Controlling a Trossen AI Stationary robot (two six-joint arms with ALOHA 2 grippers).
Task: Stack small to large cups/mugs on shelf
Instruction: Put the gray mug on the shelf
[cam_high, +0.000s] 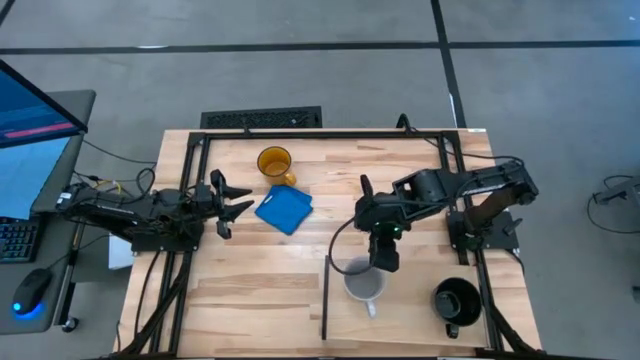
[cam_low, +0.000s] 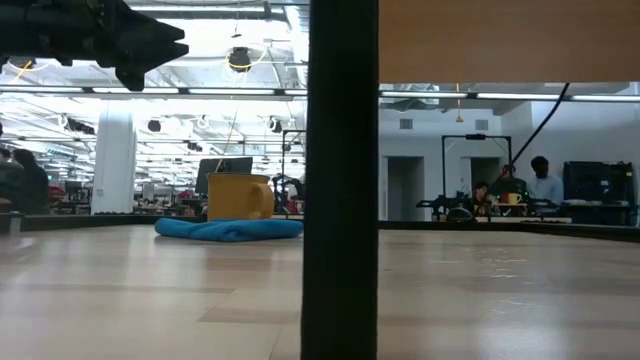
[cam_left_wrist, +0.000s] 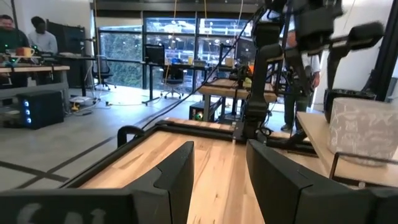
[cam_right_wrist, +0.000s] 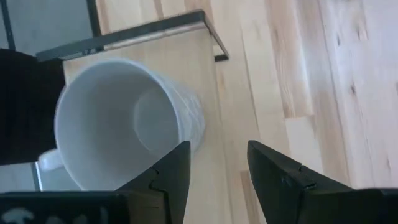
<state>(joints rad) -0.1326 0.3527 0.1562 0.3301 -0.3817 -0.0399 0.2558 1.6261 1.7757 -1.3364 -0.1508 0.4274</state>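
Note:
The pale grey-white mug (cam_high: 363, 282) stands upright on the wooden shelf (cam_high: 405, 310), just right of the black divider strip (cam_high: 325, 298); its handle points toward the near edge. My right gripper (cam_high: 383, 258) hovers at the mug's far-right side. It is open in the right wrist view (cam_right_wrist: 217, 149), with the mug (cam_right_wrist: 124, 130) beside one finger, not between the two. The black mug (cam_high: 457, 300) stands on the shelf's right part. The amber mug (cam_high: 275, 163) rests by its base on the table, far of centre. My left gripper (cam_high: 238, 200) waits open at the left.
A flat blue square (cam_high: 285, 210) lies on the table between the amber mug and the shelf, just right of the left gripper. The black table frame (cam_high: 330, 132) runs along the far edge. In the low view the divider upright (cam_low: 340, 180) blocks the middle.

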